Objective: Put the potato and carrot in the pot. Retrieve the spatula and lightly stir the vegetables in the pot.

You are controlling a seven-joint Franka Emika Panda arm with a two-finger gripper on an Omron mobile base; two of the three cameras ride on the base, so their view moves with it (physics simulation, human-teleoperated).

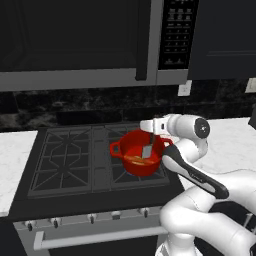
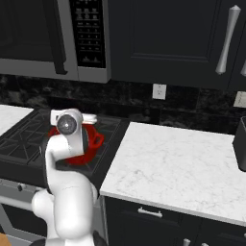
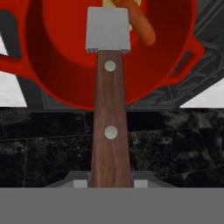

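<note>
So I've got the spatula pinched in my gripper, jaws closed narrow on the bottom end of its brown wooden handle, the one with two little metal rivets in it. From my hand view the handle runs straight away from my fingers and the flat grey blade sits down inside the pot, so I'm basically looking along the utensil into the red bowl. The carrot is lying in there just past the blade, angled off to one side, and there's a bit of pale yellow peeking out right behind the blade's far edge that looks like the potato, though most of it is hidden so I can't say much about how it sits. In the left base view the pot is on the stove, on the right-hand side of the black grates, with my arm reaching over it and the spatula hanging blade-down inside the rim, orange stuff visible on the bottom next to it. From the right base view my own arm blocks most of the pot, just one loop handle and some red wall poke out, next to the white marble counter.
</note>
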